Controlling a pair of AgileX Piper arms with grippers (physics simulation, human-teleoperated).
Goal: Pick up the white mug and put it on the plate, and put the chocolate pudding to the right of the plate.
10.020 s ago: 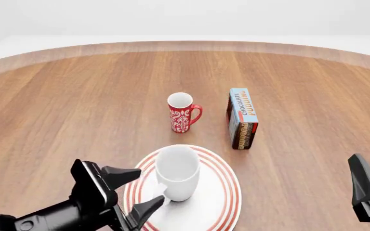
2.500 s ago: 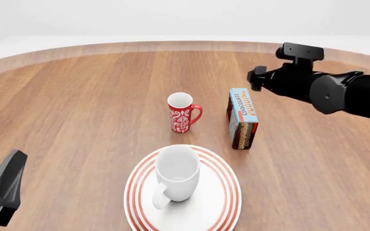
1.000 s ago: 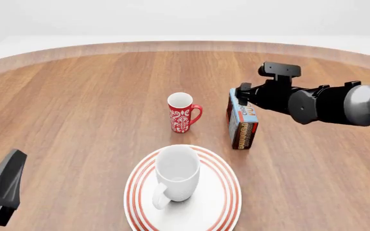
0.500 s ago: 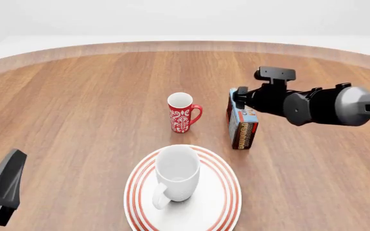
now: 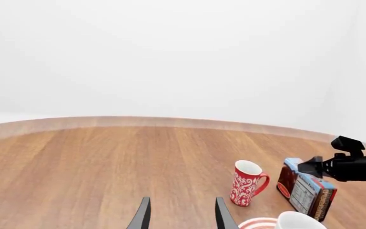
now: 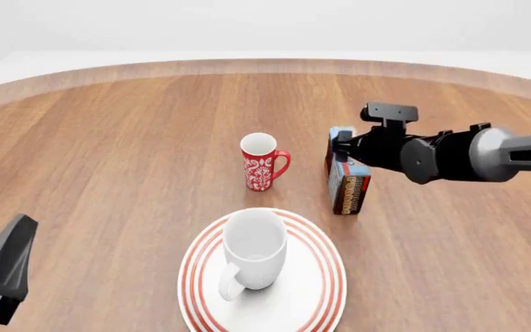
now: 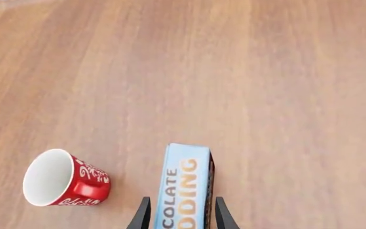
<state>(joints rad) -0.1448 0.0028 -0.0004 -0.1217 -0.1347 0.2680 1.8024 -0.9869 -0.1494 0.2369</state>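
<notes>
The white mug (image 6: 254, 247) stands upright on the red-ringed plate (image 6: 332, 277) near the table's front; both also show in the left wrist view, the mug (image 5: 297, 222) and the plate (image 5: 257, 223). The chocolate pudding (image 6: 348, 183) lies behind and to the right of the plate. My right gripper (image 6: 341, 146) is open at the carton's far end. In the right wrist view its fingers (image 7: 143, 215) straddle the carton (image 7: 184, 191) with a small gap. My left gripper (image 6: 5, 273) is open and empty at the front left, as its wrist view (image 5: 181, 219) shows.
A red mug with white pattern (image 6: 262, 162) stands upright behind the plate, left of the carton, and shows in the right wrist view (image 7: 62, 179) and the left wrist view (image 5: 248, 183). The right arm (image 6: 450, 153) reaches in from the right.
The right arm has moved back from the front right until its open gripper straddles the carton's far end. The left arm has pulled back from the plate to the front left.
</notes>
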